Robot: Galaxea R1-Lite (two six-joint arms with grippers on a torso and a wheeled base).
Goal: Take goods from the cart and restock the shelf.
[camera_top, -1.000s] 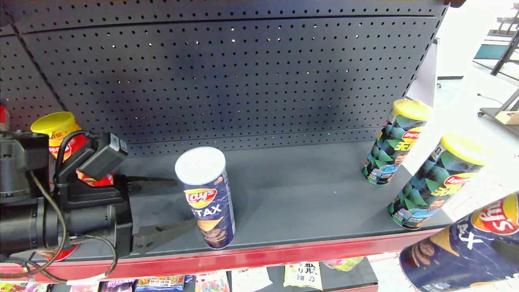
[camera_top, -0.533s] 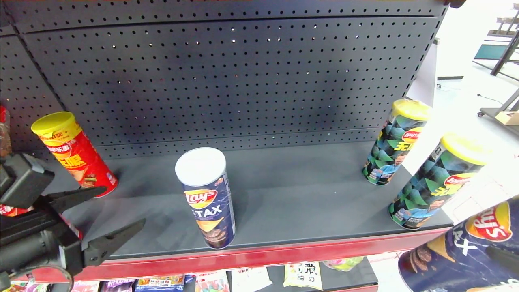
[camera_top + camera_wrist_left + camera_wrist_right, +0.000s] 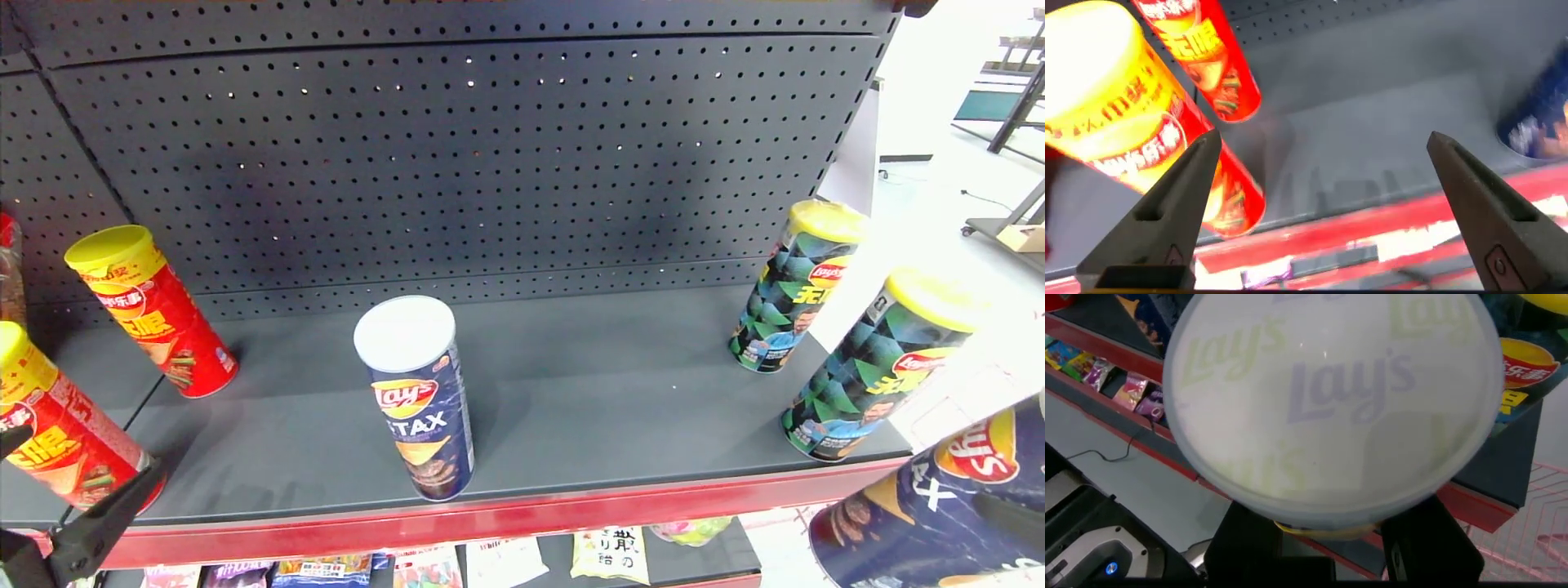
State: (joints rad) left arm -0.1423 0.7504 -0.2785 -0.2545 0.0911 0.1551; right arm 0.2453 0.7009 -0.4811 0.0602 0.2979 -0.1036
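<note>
Blue chip canister (image 3: 939, 523) is gripped by the right hand (image 3: 1335, 551), whose two fingers are closed against its sides just below the pale lid. In the head view this hand and its load are seen at 4 o'clock. The canister is held tilted, with its base end turned toward 9 o'clock, just off the front right corner of the shelf (image 3: 612, 392); whether it touches the red front edge (image 3: 490, 518) cannot be told.

The left hand (image 3: 1323, 137) is held low at 8 o'clock of the head view, in front of the shelf's edge. Its fingers are spread wide and nothing is held between them. A front red can (image 3: 57, 441) stands upright on the shelf just beyond this hand, partly covered by one finger in the left wrist view. A second red can (image 3: 151, 314) stands behind it, toward 1 o'clock from the first, close to the perforated back panel (image 3: 449, 163).

A standing blue canister (image 3: 420, 400) with a white lid is placed upright near the shelf's front, at about 7 o'clock of the head view and well apart from both hands. Two green-patterned cans with yellow lids stand at 3 o'clock, the rear green can (image 3: 796, 286) near the back panel and the front green can (image 3: 873, 367) by the front right corner, nearest the held canister. Small packets (image 3: 608, 551) are seen on the level below.
</note>
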